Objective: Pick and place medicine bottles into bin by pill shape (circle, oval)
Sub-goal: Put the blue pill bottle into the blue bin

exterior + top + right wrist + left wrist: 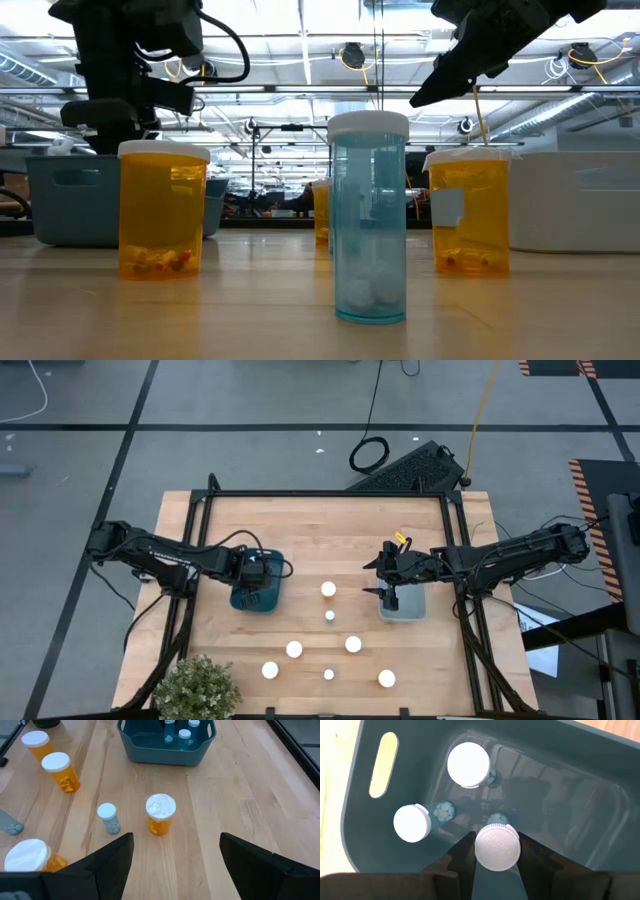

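The light wooden desk (300,525) carries two bins and seven loose bottles. A dark teal bin (258,596) sits right under the left hand (252,576); a pale grey bin (402,603) sits under the right hand (388,592). Between the two hands stand a wide white-capped bottle (328,589) and a small one (330,616) just past it. Farther from both hands stand the other bottles (294,649), scattered toward the desk's near edge, beside a leafy plant (198,686) at the corner.

Grey floor (250,460) crossed by dark lines; ceiling lights (300,20) overhead.
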You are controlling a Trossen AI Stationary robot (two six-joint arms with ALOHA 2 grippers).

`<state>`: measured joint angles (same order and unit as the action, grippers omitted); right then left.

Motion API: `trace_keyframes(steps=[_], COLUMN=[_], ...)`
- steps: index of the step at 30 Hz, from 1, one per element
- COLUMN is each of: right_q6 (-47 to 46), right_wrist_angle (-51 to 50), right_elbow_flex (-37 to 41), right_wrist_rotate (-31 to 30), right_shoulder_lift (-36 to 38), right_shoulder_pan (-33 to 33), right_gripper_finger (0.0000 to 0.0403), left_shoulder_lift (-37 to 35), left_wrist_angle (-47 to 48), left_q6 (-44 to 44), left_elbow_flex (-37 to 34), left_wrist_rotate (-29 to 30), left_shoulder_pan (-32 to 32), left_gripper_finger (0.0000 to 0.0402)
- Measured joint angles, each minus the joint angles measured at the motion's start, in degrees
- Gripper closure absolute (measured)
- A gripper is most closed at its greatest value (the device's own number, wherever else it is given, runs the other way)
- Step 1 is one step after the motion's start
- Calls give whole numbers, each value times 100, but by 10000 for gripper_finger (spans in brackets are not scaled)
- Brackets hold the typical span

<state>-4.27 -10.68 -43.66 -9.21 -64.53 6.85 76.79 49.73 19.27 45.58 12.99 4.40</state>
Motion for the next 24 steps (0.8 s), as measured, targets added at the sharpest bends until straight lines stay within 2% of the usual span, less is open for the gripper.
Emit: trace_keyframes(steps=[6, 16, 24], right_q6=[0, 7, 20], right_wrist_angle=[0, -4, -3], right_elbow_flex=[0, 0, 0], right_wrist_rotate=[0, 0, 0], right_shoulder_lift=[2, 1, 1], right_shoulder_pan=[0, -2, -2], right_gripper_finger=[115, 115, 115], left_shoulder_lift=[0, 0, 2], left_wrist_angle=[3, 9, 618], left_q6=[2, 2, 81], left_elbow_flex=[0, 0, 434], left_wrist_rotate=[2, 137, 98], left_shoulder_pan=[0, 0, 20], left_gripper_finger=[263, 169, 158])
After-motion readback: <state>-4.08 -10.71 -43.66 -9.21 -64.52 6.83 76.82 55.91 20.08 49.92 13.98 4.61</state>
